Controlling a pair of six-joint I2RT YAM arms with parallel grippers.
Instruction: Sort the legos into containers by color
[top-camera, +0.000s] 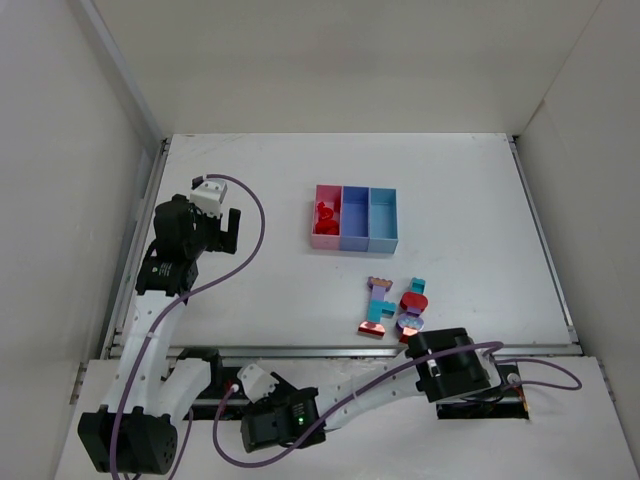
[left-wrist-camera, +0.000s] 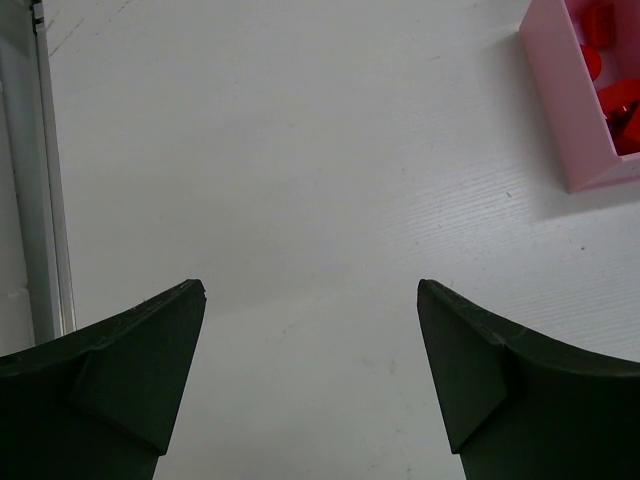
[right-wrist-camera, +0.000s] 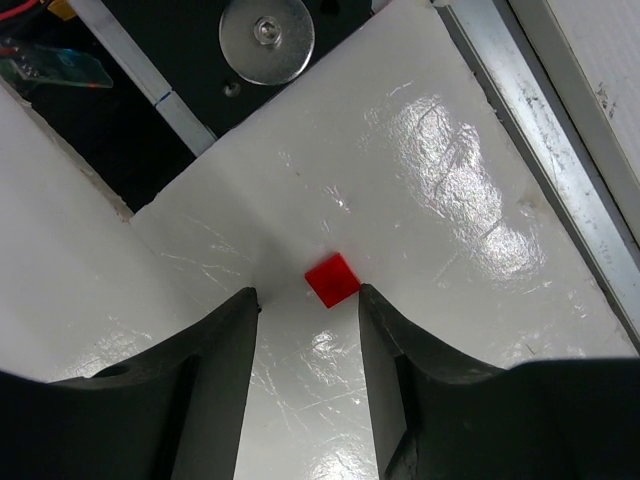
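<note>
The right gripper (right-wrist-camera: 308, 303) held its jaws partly spread and empty, a small red brick (right-wrist-camera: 332, 279) just beyond them. The left gripper (left-wrist-camera: 311, 292) gaped wide near the pink bin (left-wrist-camera: 565, 100).

We count three containers (top-camera: 355, 218) joined in one row: one pink, one purple-blue, one light blue. Ahead of the jaws of the left gripper (left-wrist-camera: 310, 290), to their right, only the pink container (left-wrist-camera: 560, 110) shows. It holds several red legos (left-wrist-camera: 615, 95), which we cannot count exactly. Just beyond the jaws of the right gripper (right-wrist-camera: 305, 292) lies one red brick (right-wrist-camera: 332, 279). There are two mixed clumps (top-camera: 395, 308) of red, teal and purple pieces, whose number is not clear.
</note>
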